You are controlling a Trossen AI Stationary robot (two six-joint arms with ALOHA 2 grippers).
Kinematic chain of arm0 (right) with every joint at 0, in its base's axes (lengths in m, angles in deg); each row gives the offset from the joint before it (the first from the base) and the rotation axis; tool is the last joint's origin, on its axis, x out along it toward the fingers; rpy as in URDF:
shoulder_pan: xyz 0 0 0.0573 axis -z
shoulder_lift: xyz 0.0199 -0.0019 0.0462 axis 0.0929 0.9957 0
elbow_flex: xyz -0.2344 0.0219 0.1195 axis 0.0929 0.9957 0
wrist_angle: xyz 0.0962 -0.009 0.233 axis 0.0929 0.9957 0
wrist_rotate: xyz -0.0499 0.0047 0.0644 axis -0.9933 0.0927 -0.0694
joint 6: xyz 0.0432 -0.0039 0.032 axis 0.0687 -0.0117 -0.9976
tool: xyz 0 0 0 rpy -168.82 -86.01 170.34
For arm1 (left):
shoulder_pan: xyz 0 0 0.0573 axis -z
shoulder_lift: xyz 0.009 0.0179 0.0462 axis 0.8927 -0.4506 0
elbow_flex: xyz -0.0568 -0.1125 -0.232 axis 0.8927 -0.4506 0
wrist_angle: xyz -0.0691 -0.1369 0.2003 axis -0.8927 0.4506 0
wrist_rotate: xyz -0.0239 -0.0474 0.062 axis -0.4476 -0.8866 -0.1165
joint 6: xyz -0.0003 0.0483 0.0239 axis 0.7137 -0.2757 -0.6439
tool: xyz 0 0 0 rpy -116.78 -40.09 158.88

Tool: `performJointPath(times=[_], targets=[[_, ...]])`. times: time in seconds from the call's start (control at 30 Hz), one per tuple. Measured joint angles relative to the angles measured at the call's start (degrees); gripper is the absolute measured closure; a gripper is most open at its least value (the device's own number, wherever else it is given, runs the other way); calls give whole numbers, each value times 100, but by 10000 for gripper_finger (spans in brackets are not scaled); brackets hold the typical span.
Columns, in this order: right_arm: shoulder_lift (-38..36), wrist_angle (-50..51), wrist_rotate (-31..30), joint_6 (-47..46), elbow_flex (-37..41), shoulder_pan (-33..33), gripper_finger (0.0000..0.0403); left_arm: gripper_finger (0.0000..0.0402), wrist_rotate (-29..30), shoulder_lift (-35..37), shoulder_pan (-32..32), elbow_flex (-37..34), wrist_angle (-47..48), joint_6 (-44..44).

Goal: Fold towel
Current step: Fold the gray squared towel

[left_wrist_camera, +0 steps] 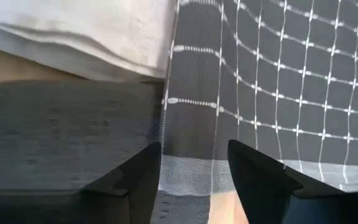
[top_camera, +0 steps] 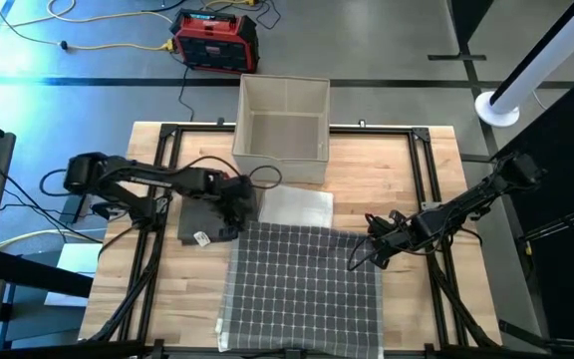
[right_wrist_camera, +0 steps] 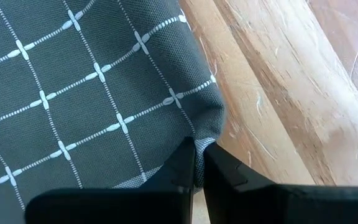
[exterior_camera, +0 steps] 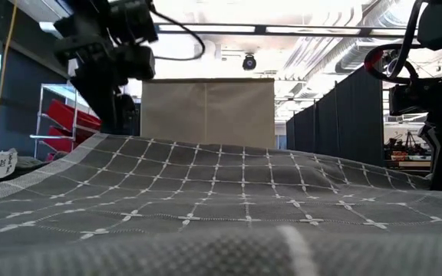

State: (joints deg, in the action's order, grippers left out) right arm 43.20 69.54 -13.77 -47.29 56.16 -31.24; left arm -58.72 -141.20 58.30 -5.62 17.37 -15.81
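**Q:** Where is the towel?

**A:** The grey towel with the white grid (top_camera: 302, 289) lies spread on the wooden counter (top_camera: 427, 309), reaching its near edge. Its far edge overlaps a folded pale cloth (top_camera: 295, 207), and a folded dark cloth (top_camera: 203, 223) lies just beside its far left corner. An open beige bin (top_camera: 283, 128) stands at the back of the counter.

**Q:** Right pincer?

**A:** My right pincer (right_wrist_camera: 197, 168) is at the towel's far right corner, fingers pressed together on the fabric edge, which shows pinched between them in the right wrist view.

**Q:** Left pincer?

**A:** My left pincer (left_wrist_camera: 194, 168) is at the far left corner, fingers (left_wrist_camera: 138, 174) parted, straddling the towel's border strip. Fabric lies between them, not clamped.
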Motion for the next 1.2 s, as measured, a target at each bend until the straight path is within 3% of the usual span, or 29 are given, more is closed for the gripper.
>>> performJointPath(times=[0.27,0.37,0.47,0.53,0.8,1.0,1.2], targets=[[11,540,-330,-165,-528,-1,398,228,-159,-575,-86,-2,14,-138],[11,1286,-625,-37,-1000,-1,398,285,-511,-666,-70,-2,296,-24],[7,2149,-1041,151,-1557,-1,399,366,-579,-614,-36,-2,427,197],[12,2347,-1052,119,-1806,-148,399,391,-517,-499,-17,3,449,391],[39,2634,-744,-148,-2646,-910,399,395,674,-77,20,787,1598,873],[139,2591,-471,-546,-3090,-1583,399,395,658,46,760,1098,2173,1452],[889,1956,137,-1031,-3077,-2291,399,395,643,169,1499,1409,2747,2030]])
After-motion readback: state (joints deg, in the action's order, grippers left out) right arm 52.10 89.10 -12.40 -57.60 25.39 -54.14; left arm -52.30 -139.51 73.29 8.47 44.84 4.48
